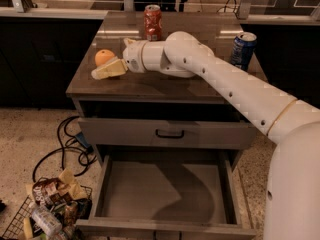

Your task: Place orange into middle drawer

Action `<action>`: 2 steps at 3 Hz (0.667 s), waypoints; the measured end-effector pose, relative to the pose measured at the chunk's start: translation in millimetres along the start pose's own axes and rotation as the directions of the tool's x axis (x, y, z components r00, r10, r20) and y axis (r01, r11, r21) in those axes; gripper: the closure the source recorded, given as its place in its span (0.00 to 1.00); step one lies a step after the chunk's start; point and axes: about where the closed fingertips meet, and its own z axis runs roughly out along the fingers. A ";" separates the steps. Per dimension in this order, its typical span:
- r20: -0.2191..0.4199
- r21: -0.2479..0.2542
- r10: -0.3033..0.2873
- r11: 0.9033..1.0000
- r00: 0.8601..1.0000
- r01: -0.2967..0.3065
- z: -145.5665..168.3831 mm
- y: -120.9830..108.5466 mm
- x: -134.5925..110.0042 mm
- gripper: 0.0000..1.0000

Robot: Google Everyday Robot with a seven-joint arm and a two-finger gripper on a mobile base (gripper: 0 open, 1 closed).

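Tool (107, 68) is low over the left part of the tabletop (150, 86), pointing left. The arm (225, 79) reaches in from the right, across the tabletop. Tool state: wide open.

Orange (104, 57) is right at the tool's tip, on its far side. It looks to sit on the tabletop near the left edge. The tool's cream tip hides its lower part. Touching or just beside: cannot tell.

Red can (152, 22) stands behind the tool and a bit right, upright, near the back edge, apart from the tool. Blue can (243, 50) is well right of the tool, past the arm, upright, by the right edge.

Drawer front (125, 131) with a black handle (170, 133) is below the tool, under the tabletop, pushed in.

Middle drawer (140, 189) is below that front, well below the tool and to its right, pulled out toward the camera. Its grey floor is showing, with the arm's shadow across it. Orange is not in it; it is up on the tabletop.

Floor (30, 134): a wire basket (15, 219) with wrappers and packets lies far below the tool, to the lower left. Black cables (67, 144) run between the basket and the cabinet.
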 end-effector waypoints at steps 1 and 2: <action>0.018 -0.018 0.003 1.000 1.000 -0.003 9.0 6.6 -4.0 0.00; 0.020 -0.042 0.021 0.999 1.000 -0.020 21.0 12.6 -7.5 0.17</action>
